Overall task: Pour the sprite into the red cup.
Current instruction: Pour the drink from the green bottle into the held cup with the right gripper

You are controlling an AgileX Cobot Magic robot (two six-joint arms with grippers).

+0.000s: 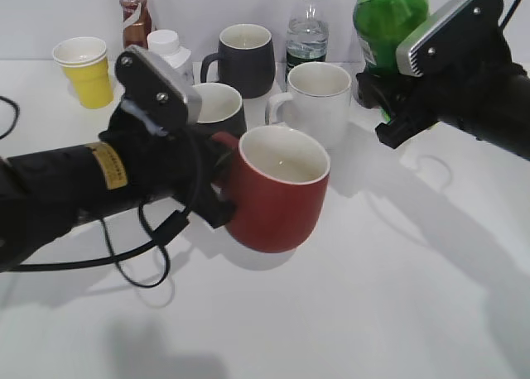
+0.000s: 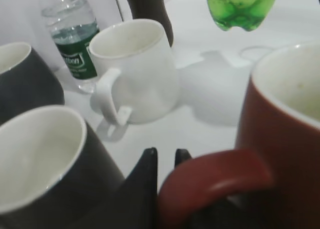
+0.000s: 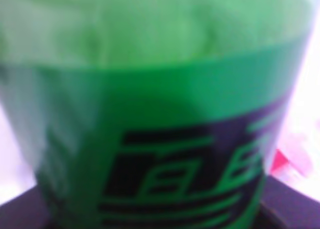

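Observation:
The red cup (image 1: 277,193) is a dark red mug with a white inside, held a little above the table at the middle. My left gripper (image 1: 217,176) is shut on its loop handle (image 2: 215,181); the fingertips (image 2: 166,156) show beside the handle in the left wrist view. The sprite (image 1: 387,19) is a bright green bottle held up at the back right, its top out of frame. My right gripper (image 1: 389,106) is shut on its lower body. The bottle's green label (image 3: 165,159) fills the right wrist view, and its base (image 2: 240,9) hangs above the table in the left wrist view.
Behind the red cup stand a white mug (image 1: 315,102), two black mugs (image 1: 244,58) (image 1: 217,107), a clear water bottle (image 1: 308,27), a dark cola bottle (image 1: 134,15), a white-capped bottle (image 1: 170,52) and a yellow paper cup (image 1: 85,71). A black cable (image 1: 141,259) hangs from my left arm.

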